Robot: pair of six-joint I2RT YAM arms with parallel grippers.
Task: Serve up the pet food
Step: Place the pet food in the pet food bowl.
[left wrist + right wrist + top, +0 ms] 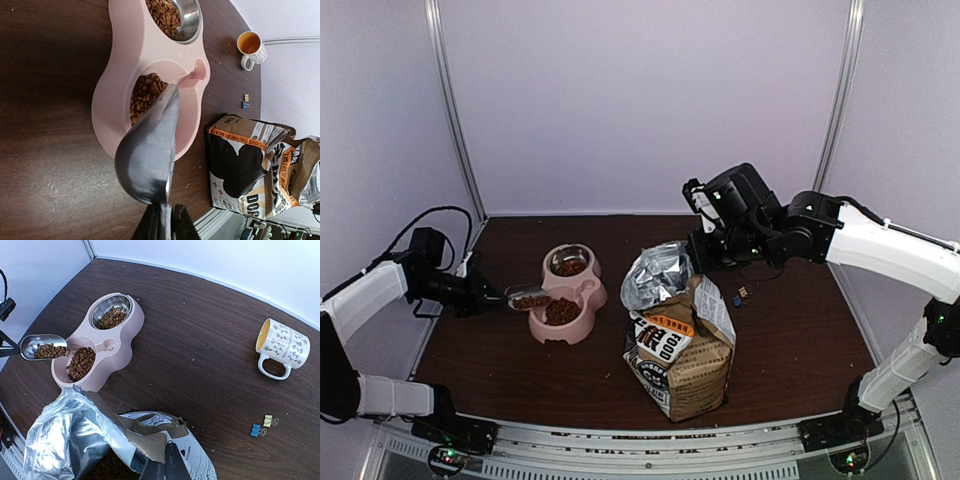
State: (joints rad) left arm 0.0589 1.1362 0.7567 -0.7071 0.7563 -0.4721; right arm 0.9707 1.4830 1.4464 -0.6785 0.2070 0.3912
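The left gripper (163, 224) clamped on the scoop (147, 150) handle, scoop held over the pink bowl (125, 340) edge, kibble (49, 351) lay in the scoop and in both bowl wells, right gripper (163, 463) pinched the open bag (685, 365) at its rim.

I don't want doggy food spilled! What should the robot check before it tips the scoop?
1. Is the left gripper shut on the scoop: ok.
2. Is pet food in the scoop: ok.
3. Is the scoop tip over the pink bowl, near compartment: ok.
4. Is there room left in that compartment: ok, partly filled.
5. Is the right gripper pinching the bag, bag upright: ok.
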